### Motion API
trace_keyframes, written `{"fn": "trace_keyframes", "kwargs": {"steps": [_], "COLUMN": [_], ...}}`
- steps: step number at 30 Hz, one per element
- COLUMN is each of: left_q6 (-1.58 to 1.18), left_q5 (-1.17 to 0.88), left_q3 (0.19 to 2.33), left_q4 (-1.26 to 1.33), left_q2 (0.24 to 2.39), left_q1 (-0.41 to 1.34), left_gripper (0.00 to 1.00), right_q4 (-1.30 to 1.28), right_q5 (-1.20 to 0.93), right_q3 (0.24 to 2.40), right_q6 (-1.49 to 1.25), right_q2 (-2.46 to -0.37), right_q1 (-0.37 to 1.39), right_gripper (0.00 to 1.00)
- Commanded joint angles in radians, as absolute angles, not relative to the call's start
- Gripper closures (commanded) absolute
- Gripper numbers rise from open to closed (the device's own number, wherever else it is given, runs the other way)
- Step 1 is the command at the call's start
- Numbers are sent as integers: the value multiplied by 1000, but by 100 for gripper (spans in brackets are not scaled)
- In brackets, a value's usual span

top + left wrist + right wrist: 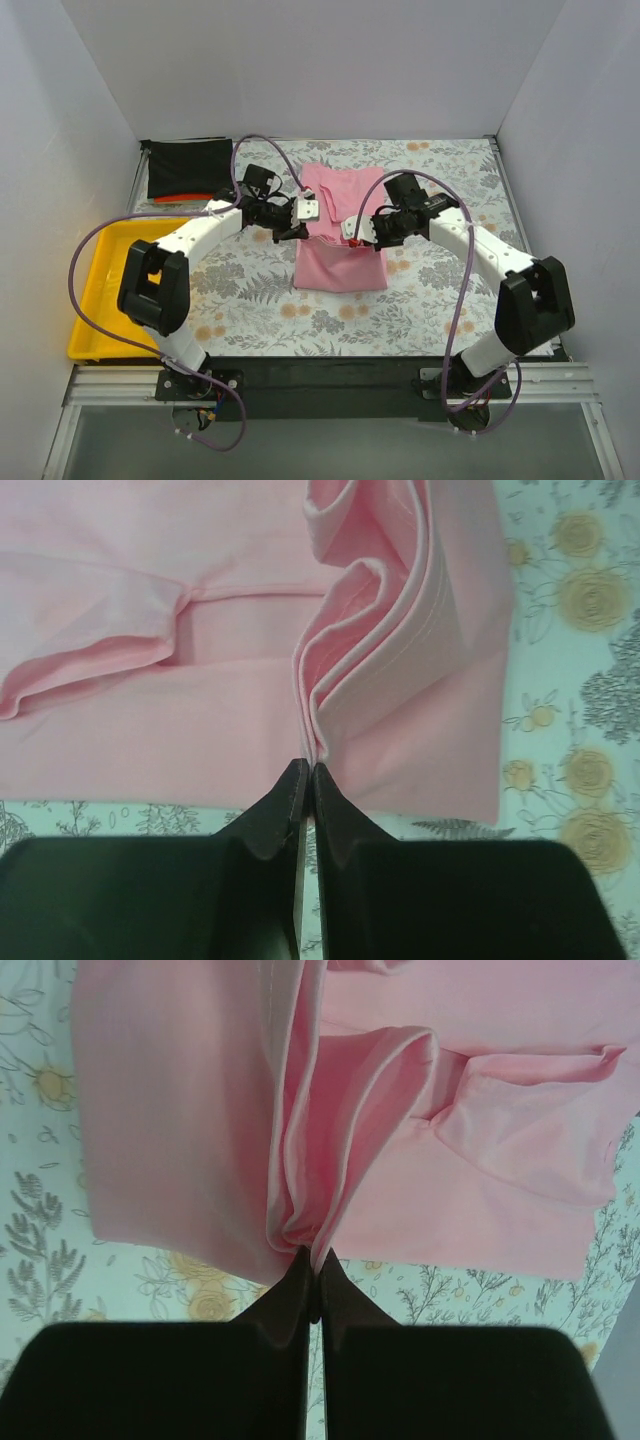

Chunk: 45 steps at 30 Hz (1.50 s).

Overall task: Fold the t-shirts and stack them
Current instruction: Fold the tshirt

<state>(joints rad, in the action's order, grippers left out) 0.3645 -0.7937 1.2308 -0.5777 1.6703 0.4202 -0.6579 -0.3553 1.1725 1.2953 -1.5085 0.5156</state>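
The light pink t-shirt [338, 262] lies mid-table, its near part lifted and draped between both grippers. My left gripper [300, 222] is shut on the shirt's left edge; the left wrist view shows pink folds [400, 650] pinched at the fingertips [290, 790]. My right gripper [358, 235] is shut on the shirt's right edge; the right wrist view shows bunched pink cloth [330, 1150] at the fingertips [335, 1285]. A folded black t-shirt [190, 167] lies at the far left, with an orange-red shirt edge [182, 198] under it.
A yellow plastic tray [95, 290] sits at the left, near the left arm's elbow. The floral table cloth [440, 180] covers the table. White walls close in the back and both sides.
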Motion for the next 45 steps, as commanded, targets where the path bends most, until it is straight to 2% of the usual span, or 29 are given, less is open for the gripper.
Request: {"fn": "trace_keyframes", "kwargs": {"steps": [1, 11, 26, 28, 29, 30, 32, 33, 36, 41, 45], "left_q6": [400, 396, 382, 376, 368, 364, 326, 307, 214, 74, 65], "left_q5": [-818, -792, -730, -726, -723, -713, -698, -686, -686, -730, -814], "left_q3": [1311, 1391, 1434, 1440, 1443, 1445, 1454, 1460, 1494, 1483, 1375], "left_q4": [-543, -454, -341, -334, -331, -328, -310, -305, -298, -342, -423], "left_q2": [1722, 1884, 2029, 2039, 2040, 2040, 2034, 2022, 1977, 1853, 1747], "left_q1": [387, 351, 341, 341, 342, 341, 341, 338, 319, 301, 301], "left_gripper": [100, 100, 100, 100, 96, 91, 82, 71, 63, 59, 54], "right_q4": [-623, -577, -517, -497, -480, -470, -465, -466, -468, -535, -610], "right_q5": [-388, -402, -365, -345, -336, -328, -318, -314, -330, -365, -382], "right_q3": [1253, 1354, 1404, 1401, 1401, 1408, 1430, 1462, 1535, 1566, 1488], "right_q6": [1390, 1427, 1463, 1459, 1444, 1413, 1394, 1366, 1297, 1218, 1161], "right_q2": [-1572, -1778, -1925, -1931, -1931, -1931, -1921, -1914, -1876, -1757, -1666], "right_q1": [477, 408, 390, 387, 387, 388, 385, 385, 377, 374, 397], "right_gripper": [99, 99, 99, 92, 87, 72, 54, 44, 40, 43, 60]}}
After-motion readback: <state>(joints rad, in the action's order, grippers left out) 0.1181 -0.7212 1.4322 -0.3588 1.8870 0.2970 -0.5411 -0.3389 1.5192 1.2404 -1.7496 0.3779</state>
